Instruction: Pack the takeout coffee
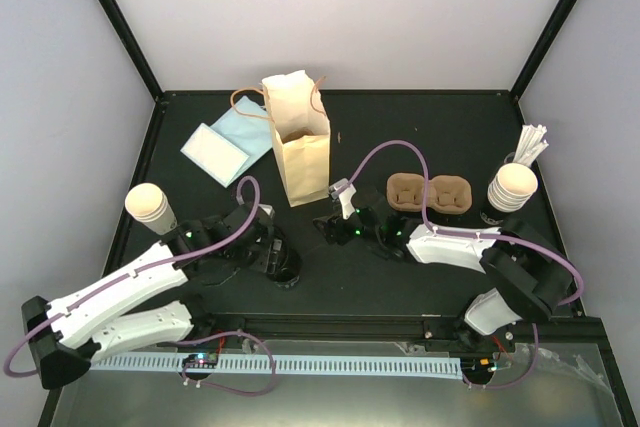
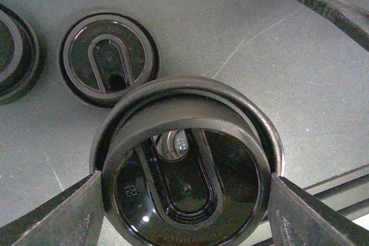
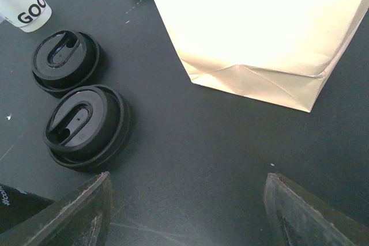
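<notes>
Looking down from above, you see the cup [image 1: 148, 203] standing upright near the left edge of the table [image 1: 450, 127], pale top up. It is well apart from both grippers, out to the left of them. Your left gripper [image 2: 185, 178] is the nearer one. Its fingers look clamped on a black lid [image 2: 187, 142], one finger on each side of the rim, so they stand wide. Your right gripper [image 3: 187, 175] has its fingers apart with nothing between them. The bag [image 3: 259, 27] stands in front of it, and two more lids [image 3: 86, 125] lie on the table near it. I think the lid is already on a black cup, so your left arm need not reach left to the pale one.
</notes>
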Available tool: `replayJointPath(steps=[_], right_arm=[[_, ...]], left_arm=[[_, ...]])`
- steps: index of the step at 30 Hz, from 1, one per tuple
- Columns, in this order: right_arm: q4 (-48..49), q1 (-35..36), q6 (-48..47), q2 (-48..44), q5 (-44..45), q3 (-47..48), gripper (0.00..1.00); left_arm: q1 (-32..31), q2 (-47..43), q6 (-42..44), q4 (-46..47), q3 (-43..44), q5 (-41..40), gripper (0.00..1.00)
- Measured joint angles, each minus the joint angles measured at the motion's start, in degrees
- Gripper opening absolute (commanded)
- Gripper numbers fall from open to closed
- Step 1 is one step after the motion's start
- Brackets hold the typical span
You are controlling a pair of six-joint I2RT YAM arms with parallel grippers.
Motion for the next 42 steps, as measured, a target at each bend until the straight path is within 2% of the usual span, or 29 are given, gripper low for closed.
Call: replayJointPath(steps=[5, 14, 42], right_arm=[[-0.02, 0.0, 0.0, 0.0, 0.02, 0.0, 0.74], [-0.02, 0.0, -0.02, 0.0, 0.04, 0.0, 0.75], [-0.07, 0.0, -0.07, -0.09, 0.02, 0.0, 0.75]], left_arm=[[-3.61, 3.26, -0.83, -1.27, 3.32, -3.45, 0.72], [-6.08, 8.33, -1.75, -3.93, 5.92, -5.6, 0.72], [-8.61, 9.77, -2.49, -8.44, 7.41, -3.52, 0.73]])
